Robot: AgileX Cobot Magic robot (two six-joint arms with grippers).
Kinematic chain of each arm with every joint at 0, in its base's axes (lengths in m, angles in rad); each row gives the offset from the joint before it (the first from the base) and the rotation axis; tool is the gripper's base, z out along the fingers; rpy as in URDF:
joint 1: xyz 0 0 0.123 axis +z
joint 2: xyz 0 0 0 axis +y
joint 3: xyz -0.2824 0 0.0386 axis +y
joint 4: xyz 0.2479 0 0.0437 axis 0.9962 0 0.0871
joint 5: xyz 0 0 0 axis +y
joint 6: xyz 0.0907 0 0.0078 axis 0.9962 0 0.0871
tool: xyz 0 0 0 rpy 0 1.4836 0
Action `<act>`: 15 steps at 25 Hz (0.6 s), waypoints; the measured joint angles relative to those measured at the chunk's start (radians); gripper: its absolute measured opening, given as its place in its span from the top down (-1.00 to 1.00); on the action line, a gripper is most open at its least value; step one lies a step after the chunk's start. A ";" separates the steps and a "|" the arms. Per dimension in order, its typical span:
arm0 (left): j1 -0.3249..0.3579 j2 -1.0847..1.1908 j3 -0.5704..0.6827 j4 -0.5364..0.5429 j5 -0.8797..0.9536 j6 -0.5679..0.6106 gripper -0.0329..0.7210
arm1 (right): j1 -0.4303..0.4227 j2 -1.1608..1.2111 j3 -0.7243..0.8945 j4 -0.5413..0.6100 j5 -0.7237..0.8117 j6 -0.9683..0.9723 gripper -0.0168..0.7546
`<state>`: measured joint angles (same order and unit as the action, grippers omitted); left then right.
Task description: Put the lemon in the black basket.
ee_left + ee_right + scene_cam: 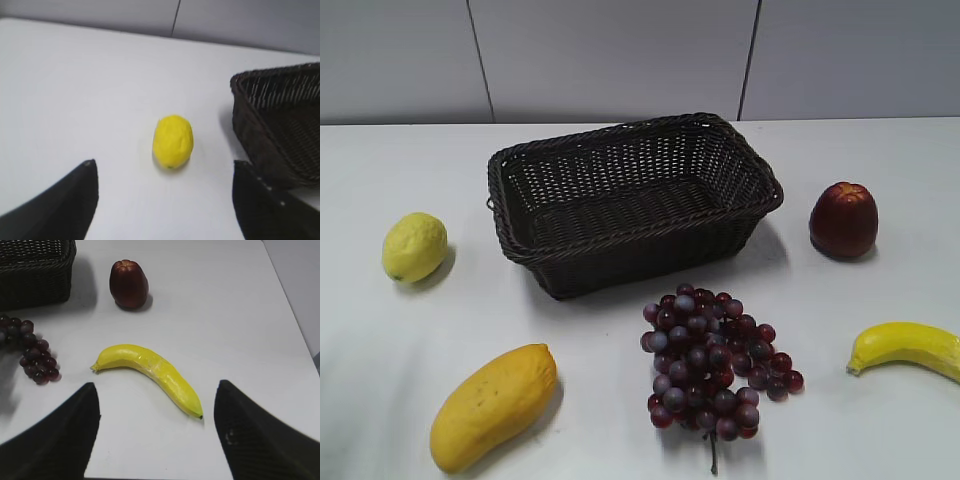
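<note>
The lemon (415, 246) is small, pale yellow and dimpled. It lies on the white table left of the black basket (525, 255), apart from it. The basket is dark woven wicker and holds nothing. In the left wrist view the lemon (173, 141) lies ahead of my left gripper (164, 172), which is open and empty, with the basket's corner (260, 135) to the right. My right gripper (158, 395) is open and empty, well above and back from a banana (150, 371). Neither gripper shows in the exterior view.
A large orange-yellow mango (492, 404) lies front left. A bunch of dark red grapes (712, 362) lies in front of the basket. A dark red apple (843, 219) stands to its right and the banana (910, 347) lies front right. The table's right edge (292, 315) is near.
</note>
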<state>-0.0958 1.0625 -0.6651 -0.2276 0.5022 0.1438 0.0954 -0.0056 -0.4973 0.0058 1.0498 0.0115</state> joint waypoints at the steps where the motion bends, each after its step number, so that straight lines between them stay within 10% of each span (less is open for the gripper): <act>1: -0.017 0.059 -0.043 0.000 0.026 0.002 -0.77 | 0.000 0.000 0.000 0.000 0.000 0.000 -0.56; 15: -0.099 0.723 -0.492 0.107 0.282 0.004 -0.76 | 0.000 0.000 0.000 0.000 -0.001 0.000 -0.56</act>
<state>-0.1943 1.7853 -1.1576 -0.1201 0.7842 0.1483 0.0954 -0.0056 -0.4973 0.0058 1.0490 0.0115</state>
